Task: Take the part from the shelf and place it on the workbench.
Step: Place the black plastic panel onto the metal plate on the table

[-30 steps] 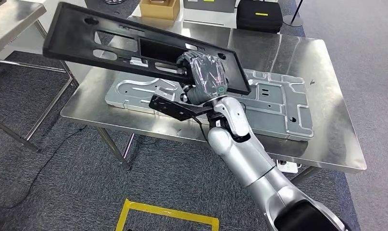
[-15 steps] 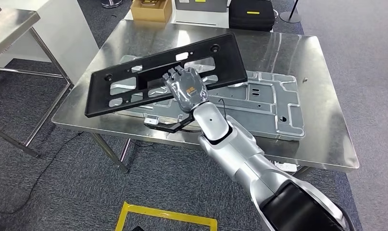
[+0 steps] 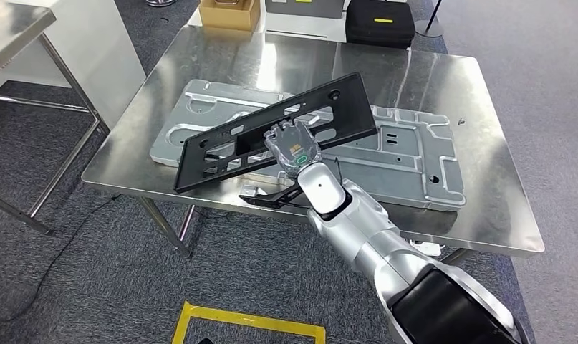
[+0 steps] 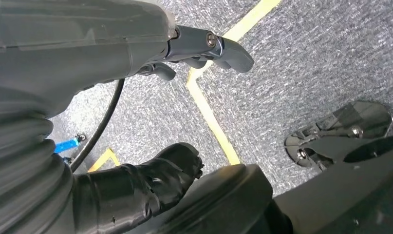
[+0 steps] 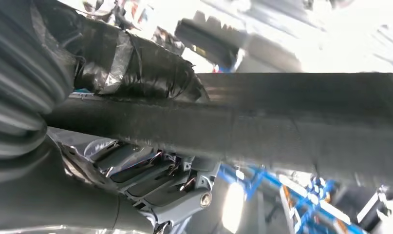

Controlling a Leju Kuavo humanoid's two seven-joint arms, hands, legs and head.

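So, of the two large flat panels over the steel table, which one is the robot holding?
The black part, long and tilted, gripped by the right hand above the workbench. The grey metal panel lies flat on it, untouched.

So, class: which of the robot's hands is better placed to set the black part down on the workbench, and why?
The right hand: it already holds the black part over the workbench. The left hand hangs above the floor.

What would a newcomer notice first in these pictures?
First, the long black part, held tilted above the workbench by the right robot hand. Under it a large grey metal plate lies flat on the workbench. The left robot hand hangs over grey carpet with yellow tape.
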